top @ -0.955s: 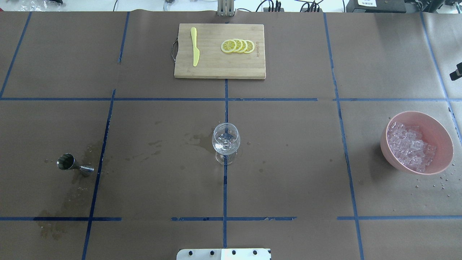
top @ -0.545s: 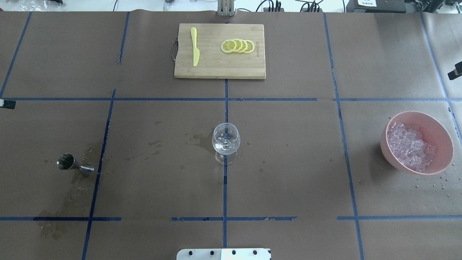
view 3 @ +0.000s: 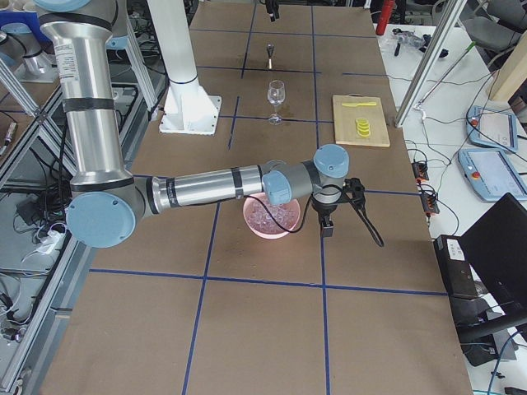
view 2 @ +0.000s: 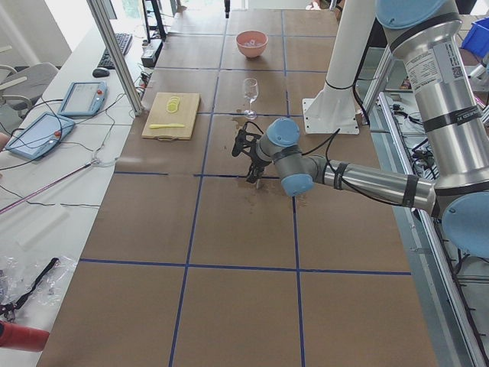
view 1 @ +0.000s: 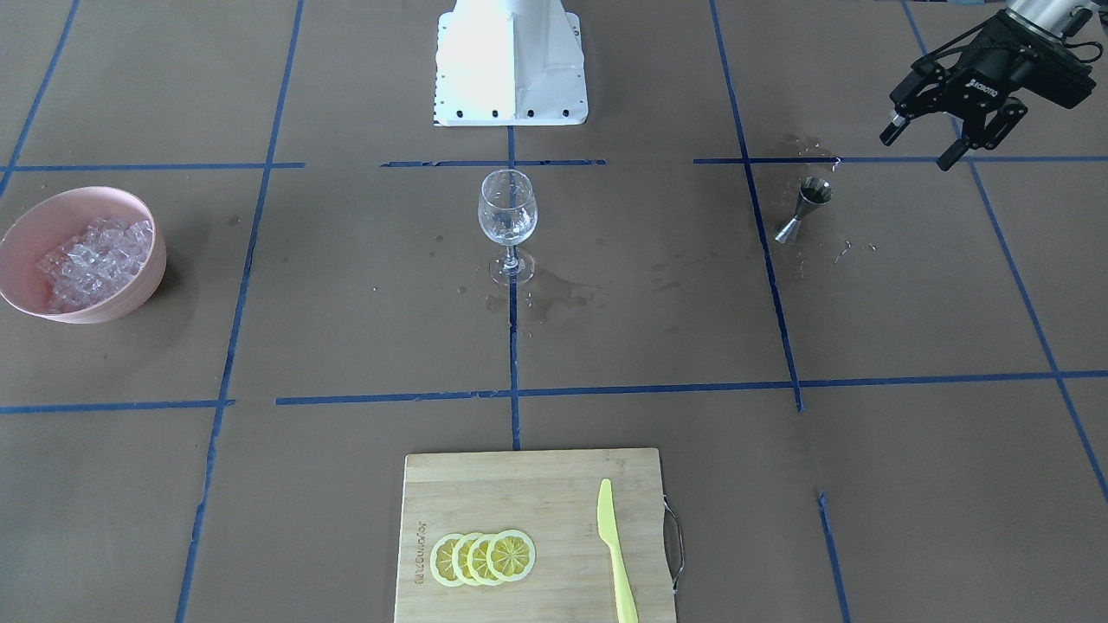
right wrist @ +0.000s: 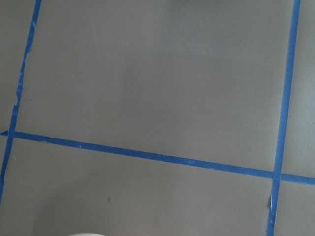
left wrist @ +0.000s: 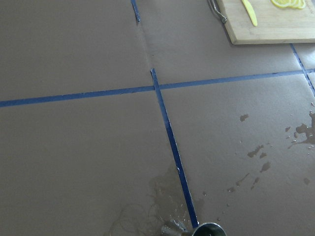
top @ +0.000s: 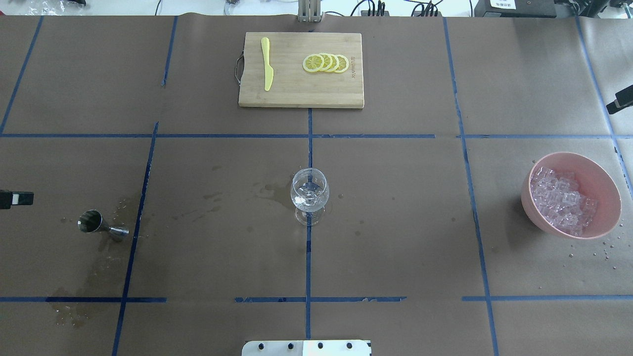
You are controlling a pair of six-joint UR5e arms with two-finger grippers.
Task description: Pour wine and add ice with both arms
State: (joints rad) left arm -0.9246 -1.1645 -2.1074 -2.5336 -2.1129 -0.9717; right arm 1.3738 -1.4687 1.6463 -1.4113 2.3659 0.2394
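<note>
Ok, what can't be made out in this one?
Right gripper: cut off by the overhead view's edge; open or shut unclear.
Jigger: cut off by the left wrist view's bottom edge; contents unseen.
Wine glass: any liquid too clear to make out.

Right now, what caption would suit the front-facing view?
Left hand open near the jigger; wine glass at centre; ice heaped in the pink bowl.

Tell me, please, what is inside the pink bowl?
The pink bowl holds a heap of clear ice cubes. Its bottom is covered by them, so anything underneath cannot be seen.
</note>
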